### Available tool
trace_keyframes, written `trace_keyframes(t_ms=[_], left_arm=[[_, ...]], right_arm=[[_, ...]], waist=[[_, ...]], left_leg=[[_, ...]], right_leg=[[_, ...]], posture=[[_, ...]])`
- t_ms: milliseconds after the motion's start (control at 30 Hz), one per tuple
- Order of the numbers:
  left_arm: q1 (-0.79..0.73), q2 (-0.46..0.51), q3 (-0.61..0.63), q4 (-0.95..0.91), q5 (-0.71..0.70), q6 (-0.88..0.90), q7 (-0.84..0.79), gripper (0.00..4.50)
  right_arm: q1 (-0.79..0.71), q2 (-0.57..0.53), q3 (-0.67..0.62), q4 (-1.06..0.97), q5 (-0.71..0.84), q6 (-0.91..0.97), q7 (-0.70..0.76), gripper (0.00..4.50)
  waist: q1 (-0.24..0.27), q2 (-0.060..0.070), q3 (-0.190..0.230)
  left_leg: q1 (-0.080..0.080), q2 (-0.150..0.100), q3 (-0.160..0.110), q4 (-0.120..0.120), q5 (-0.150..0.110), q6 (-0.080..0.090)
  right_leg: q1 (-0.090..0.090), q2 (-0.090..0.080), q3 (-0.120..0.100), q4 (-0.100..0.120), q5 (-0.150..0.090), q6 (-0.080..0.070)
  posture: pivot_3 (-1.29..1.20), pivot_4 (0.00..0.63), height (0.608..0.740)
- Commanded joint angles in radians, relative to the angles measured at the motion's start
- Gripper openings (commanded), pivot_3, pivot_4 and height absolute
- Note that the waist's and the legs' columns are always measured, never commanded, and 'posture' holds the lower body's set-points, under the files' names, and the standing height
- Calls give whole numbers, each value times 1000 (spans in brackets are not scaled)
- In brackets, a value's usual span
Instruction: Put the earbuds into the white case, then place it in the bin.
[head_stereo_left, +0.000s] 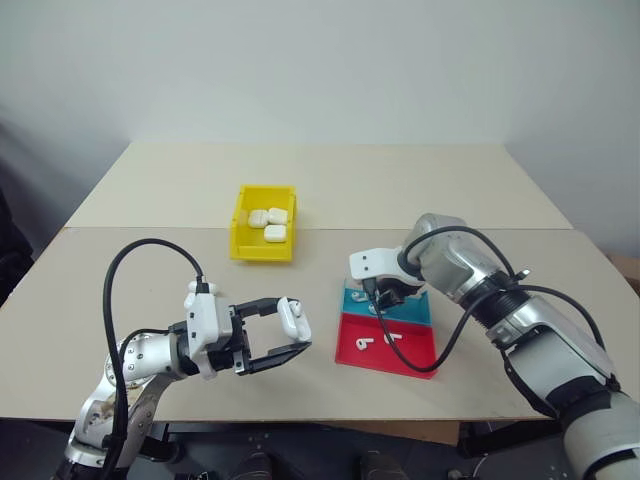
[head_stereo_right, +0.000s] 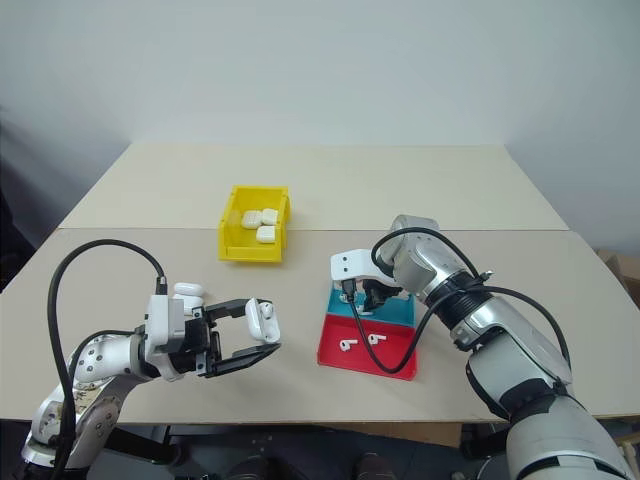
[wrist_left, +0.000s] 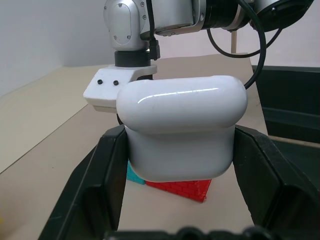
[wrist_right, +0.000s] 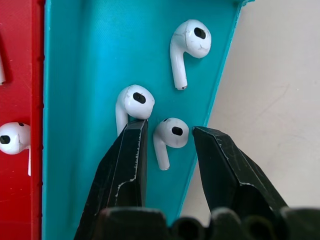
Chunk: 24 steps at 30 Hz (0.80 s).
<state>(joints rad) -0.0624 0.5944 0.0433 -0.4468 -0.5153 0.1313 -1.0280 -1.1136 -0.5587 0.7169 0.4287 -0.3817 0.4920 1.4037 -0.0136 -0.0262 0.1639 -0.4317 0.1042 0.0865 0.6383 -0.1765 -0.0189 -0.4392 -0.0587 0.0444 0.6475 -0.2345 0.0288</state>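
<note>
Holding a white case (head_stereo_left: 291, 318) between its closed black fingers, the left gripper (head_stereo_left: 285, 337) is hovering level above the near left of the table (head_stereo_left: 330, 190), lid up. The right gripper (wrist_right: 167, 137) is pointing down into the blue half of the tray (wrist_right: 75, 60), its fingers parted around one earbud (wrist_right: 171, 134) without pinching it; two more earbuds are lying just beside. The red half (head_stereo_left: 400, 350) is carrying two earbuds. The yellow bin (head_stereo_left: 243, 225), farther back, is containing three cases.
</note>
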Motion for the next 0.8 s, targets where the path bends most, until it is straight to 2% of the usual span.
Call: trace_keyframes(t_ms=[33,433,567,800], left_arm=[[-9,2,2,-25,-8,-17,3,2805],[-13,0,-1,-20,-5,-21,1,2805],[-12,0,-2,-22,-3,-21,3,2805],[-12,1,-1,-23,-3,-18,5,2805]], right_arm=[[0,-6,-28,-11,-13,7,1,1823],[8,-9,-22,-19,-19,12,9,1823],[9,-10,-24,-20,-20,8,6,923],[11,-8,-28,-22,-23,8,5,923]], waist=[[0,0,0],[0,0,0],[0,0,0],[0,0,0]], left_leg=[[0,0,0,0,0,0],[0,0,0,0,0,0],[0,0,0,0,0,0],[1,0,0,1,0,0]], right_leg=[[0,0,0,0,0,0],[0,0,0,0,0,0],[0,0,0,0,0,0],[1,0,0,0,0,0]], posture=[[0,150,740],[0,150,740],[0,150,740],[0,150,740]])
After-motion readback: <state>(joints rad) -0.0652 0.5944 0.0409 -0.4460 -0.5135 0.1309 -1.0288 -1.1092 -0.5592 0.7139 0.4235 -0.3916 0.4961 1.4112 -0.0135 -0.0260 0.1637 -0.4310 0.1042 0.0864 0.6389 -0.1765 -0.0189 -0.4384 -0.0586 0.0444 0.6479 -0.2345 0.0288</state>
